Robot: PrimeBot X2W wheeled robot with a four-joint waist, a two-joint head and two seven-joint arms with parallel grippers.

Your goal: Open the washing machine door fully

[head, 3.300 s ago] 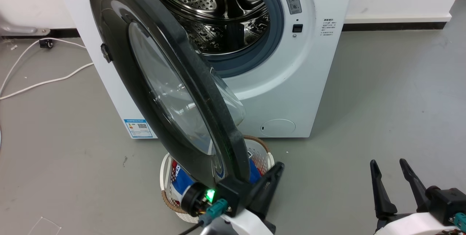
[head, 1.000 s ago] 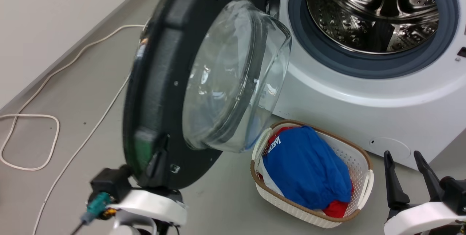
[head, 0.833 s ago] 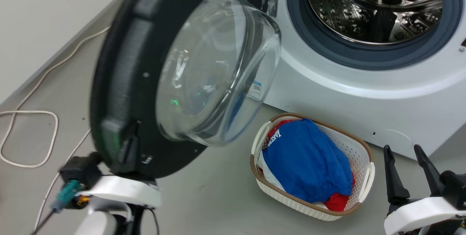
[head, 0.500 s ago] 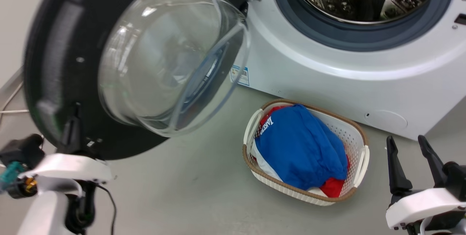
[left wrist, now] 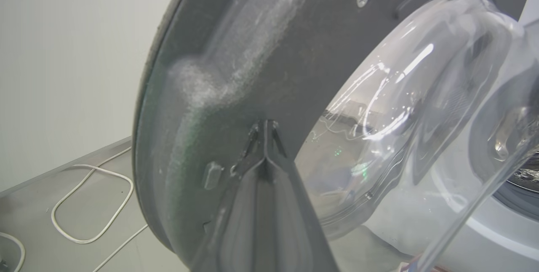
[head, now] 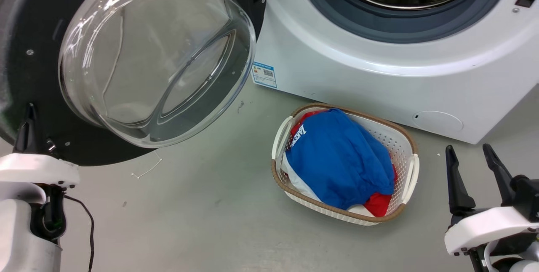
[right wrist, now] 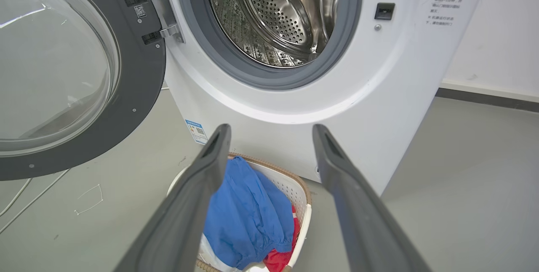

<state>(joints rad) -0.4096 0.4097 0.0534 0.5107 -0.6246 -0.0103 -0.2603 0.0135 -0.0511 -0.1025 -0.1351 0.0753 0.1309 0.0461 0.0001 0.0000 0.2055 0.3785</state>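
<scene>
The washing machine door (head: 29, 78) is glossy black with a bulging clear glass bowl (head: 156, 57). It stands swung far out to the left of the white washing machine (head: 358, 82), inner face toward me. My left gripper (head: 29, 114) is shut, its tips pressed against the door's (left wrist: 269, 53) dark inner rim beside the bowl, as the left wrist view shows (left wrist: 264, 126). Low on the right, my right gripper (head: 467, 148) hangs open and holds nothing. In the right wrist view it (right wrist: 270, 128) points at the machine front, with the door (right wrist: 139, 74) off to its left.
The steel drum (right wrist: 273, 15) with its grey rubber ring lies exposed. A white basket (head: 410, 171) holding blue and red clothes (head: 337, 158) sits on the grey floor before the machine. A white cable (left wrist: 84, 204) loops on the floor by the left wall.
The head camera has turned and dipped. The door has swung from edge-on to wide open on the left, with my shut left gripper following against it. My right gripper stayed open.
</scene>
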